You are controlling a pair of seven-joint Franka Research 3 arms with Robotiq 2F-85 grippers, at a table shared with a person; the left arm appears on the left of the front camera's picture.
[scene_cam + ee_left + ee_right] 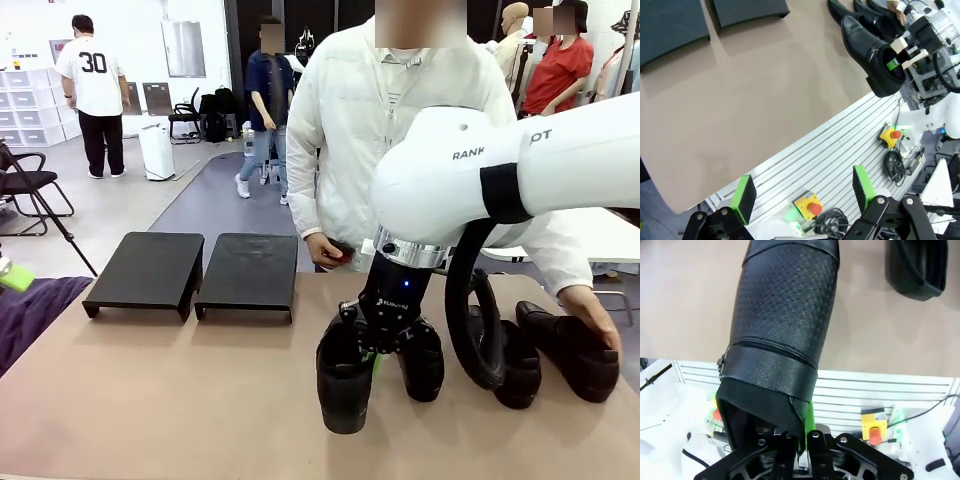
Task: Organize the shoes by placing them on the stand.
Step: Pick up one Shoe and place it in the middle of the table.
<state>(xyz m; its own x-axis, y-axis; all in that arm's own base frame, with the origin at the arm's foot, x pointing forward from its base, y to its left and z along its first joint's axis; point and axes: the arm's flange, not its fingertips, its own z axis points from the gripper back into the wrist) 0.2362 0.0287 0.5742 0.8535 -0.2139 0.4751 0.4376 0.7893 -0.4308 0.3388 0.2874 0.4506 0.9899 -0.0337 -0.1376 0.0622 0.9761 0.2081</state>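
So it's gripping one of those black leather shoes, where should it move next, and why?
Probably swing the right arm towards the robot's left and across the table, to the nearer flat black sloped tray. Its jaws are shut on the back rim of a black leather slip-on shoe, and both that tray and its twin are bare.

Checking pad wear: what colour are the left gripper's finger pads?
The left gripper has green pads; the left wrist view shows them best.
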